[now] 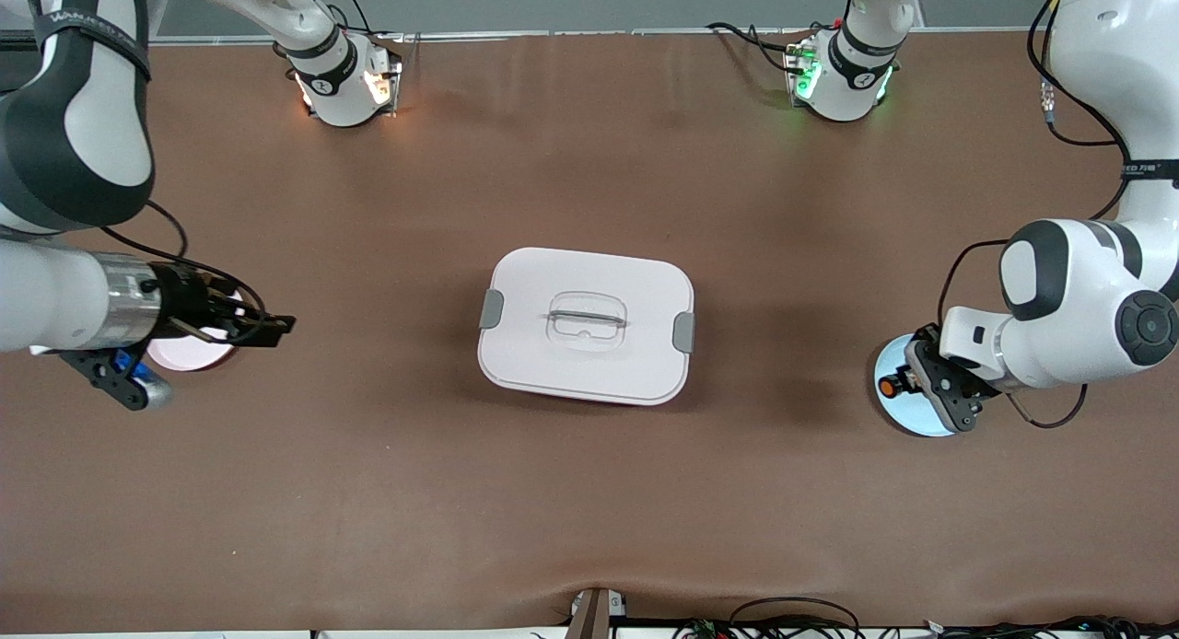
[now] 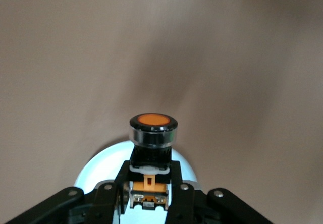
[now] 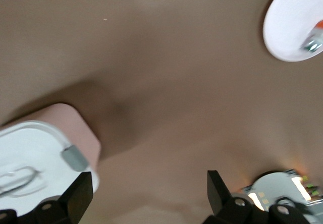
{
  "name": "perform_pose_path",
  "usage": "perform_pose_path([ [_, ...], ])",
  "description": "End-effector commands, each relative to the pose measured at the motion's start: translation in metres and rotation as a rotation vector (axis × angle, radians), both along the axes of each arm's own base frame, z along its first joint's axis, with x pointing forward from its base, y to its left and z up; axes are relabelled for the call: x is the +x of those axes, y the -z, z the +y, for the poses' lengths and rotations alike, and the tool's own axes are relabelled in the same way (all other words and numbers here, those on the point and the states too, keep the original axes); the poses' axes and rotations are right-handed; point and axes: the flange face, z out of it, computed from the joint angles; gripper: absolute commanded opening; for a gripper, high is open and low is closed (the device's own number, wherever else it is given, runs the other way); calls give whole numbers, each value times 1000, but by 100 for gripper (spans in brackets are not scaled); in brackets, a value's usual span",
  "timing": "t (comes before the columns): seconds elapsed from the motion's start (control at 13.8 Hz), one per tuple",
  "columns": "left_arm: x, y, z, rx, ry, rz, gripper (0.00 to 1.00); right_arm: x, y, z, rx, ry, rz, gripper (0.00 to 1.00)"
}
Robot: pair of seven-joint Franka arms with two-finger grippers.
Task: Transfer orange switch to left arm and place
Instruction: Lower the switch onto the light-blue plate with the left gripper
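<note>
Brown tabletop, orange switch (image 2: pixel 153 133) with black body, orange cap, pinched in left gripper (image 2: pixel 151 183); right gripper (image 1: pixel 276 326) spread wide.

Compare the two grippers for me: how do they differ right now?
The left gripper is shut on the orange switch; the right gripper is open and holds nothing. The left gripper is over the pale blue plate, the right gripper beside the pink plate. Both are black, two-fingered and clear of the box.
</note>
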Motion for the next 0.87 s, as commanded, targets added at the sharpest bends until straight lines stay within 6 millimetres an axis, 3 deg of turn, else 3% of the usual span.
perform_pose_path([
  [0.0, 5, 18, 21, 22, 119, -18, 0, -4, -3, -44, 9, -175, -9, 100],
  [0.15, 3, 35, 34, 15, 193, -16, 0, -3, -2, -82, 19, -282, -22, 100],
  [0.29, -3, 49, 53, 54, 237, -28, 0, -2, -1, -105, 38, -404, -38, 100],
  [0.65, -17, 77, 58, 127, 312, -57, 0, -4, -6, -108, 30, -440, -47, 100],
  [0.8, -26, 92, 67, 139, 320, -79, 0, -17, -43, -119, 14, -419, -106, 100],
])
